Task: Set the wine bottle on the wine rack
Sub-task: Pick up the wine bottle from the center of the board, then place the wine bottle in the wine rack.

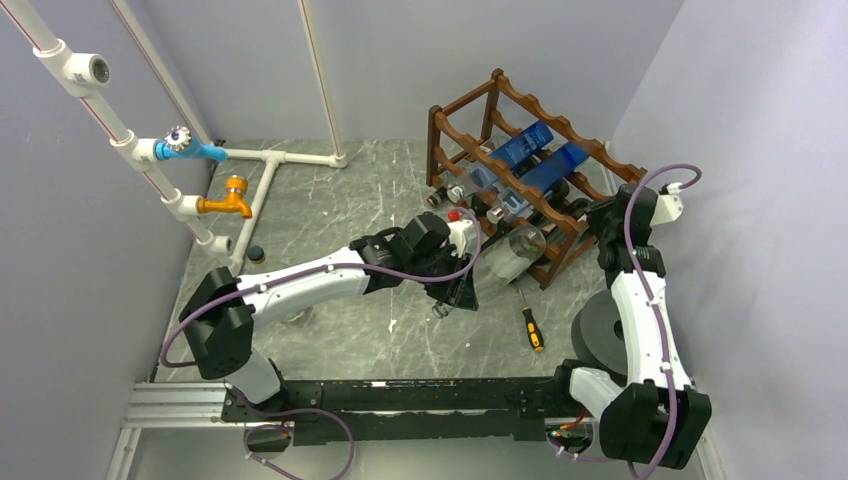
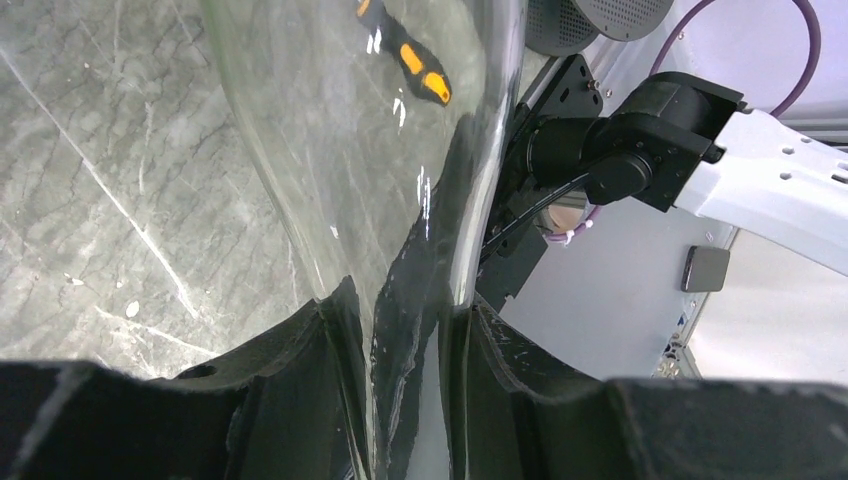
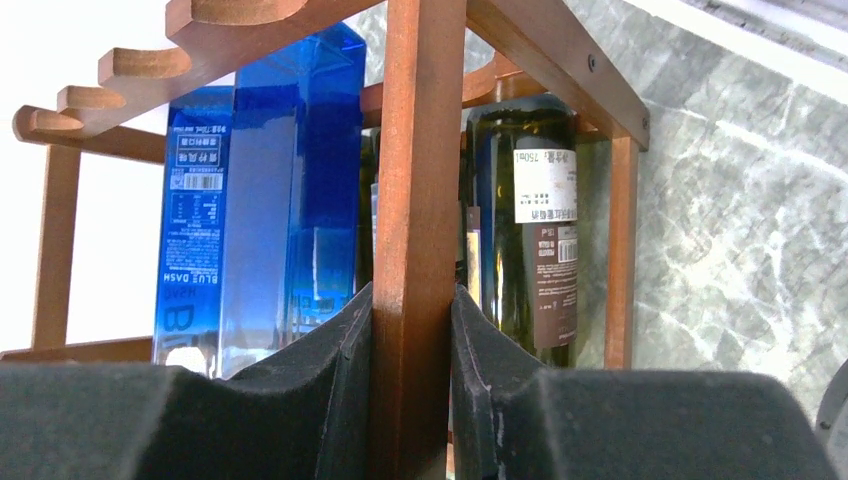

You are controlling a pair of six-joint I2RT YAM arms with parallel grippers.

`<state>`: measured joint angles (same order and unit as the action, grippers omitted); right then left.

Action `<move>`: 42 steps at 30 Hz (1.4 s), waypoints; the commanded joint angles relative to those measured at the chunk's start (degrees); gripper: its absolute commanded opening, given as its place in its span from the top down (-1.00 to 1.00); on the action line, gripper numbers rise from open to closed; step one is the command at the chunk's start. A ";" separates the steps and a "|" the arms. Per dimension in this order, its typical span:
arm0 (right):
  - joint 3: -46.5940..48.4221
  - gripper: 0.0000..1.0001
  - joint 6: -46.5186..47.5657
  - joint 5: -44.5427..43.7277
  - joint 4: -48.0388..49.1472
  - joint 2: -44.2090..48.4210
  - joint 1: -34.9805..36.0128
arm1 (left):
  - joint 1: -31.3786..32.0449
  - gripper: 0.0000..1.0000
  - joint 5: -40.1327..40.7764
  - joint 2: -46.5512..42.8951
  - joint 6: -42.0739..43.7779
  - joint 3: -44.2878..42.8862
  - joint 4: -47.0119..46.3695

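Clear glass wine bottle [image 1: 505, 262] lies mid-frame, base nosing into the lower front of the dark reddish-brown wooden wine rack [image 1: 540, 105], apparently not seated yet. Left end effector [image 2: 405, 330] is clamped on its neck to feed it in. Right end effector [image 3: 410, 310] is pinched tight on the rack's top crossbar, likely bracing the rack against the push.

Wine rack [image 1: 545, 112]: dark wood, scalloped rails, two blue bottles [image 1: 525, 143] lying in it. Against its front: clear wine bottle [image 1: 505, 262], tilted, gripped by left gripper [image 1: 455, 290]. At its right end: right gripper [image 1: 603, 218]. Near its front: orange-handled screwdriver [image 1: 531, 327].
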<state>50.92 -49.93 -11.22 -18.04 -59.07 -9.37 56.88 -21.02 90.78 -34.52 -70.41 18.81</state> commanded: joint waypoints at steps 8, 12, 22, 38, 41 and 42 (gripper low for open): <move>-0.64 1.00 -7.02 13.64 1.37 6.56 4.09 | 0.25 1.00 2.07 -6.64 1.65 -3.84 -20.09; -1.59 1.00 -7.31 14.11 2.65 6.54 4.09 | 0.25 1.00 1.91 -5.57 2.24 -3.64 -20.97; -0.70 1.00 -6.64 15.47 2.20 5.80 4.09 | 0.27 1.00 1.12 -5.40 6.81 -4.92 -22.27; -0.29 1.00 -6.67 15.32 2.21 5.55 4.10 | 0.77 1.00 0.17 -6.73 4.32 -9.18 -15.70; -0.41 1.00 -6.68 15.33 2.27 5.71 4.09 | 0.86 1.00 0.73 -7.37 4.45 -9.05 -14.93; -0.50 1.00 -6.75 15.42 2.35 5.63 4.09 | 0.86 1.00 1.20 -7.26 4.73 -9.04 -14.67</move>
<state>48.99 -55.33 -9.82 -18.87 -56.12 -8.27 57.47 -19.49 88.12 -32.84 -72.58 22.85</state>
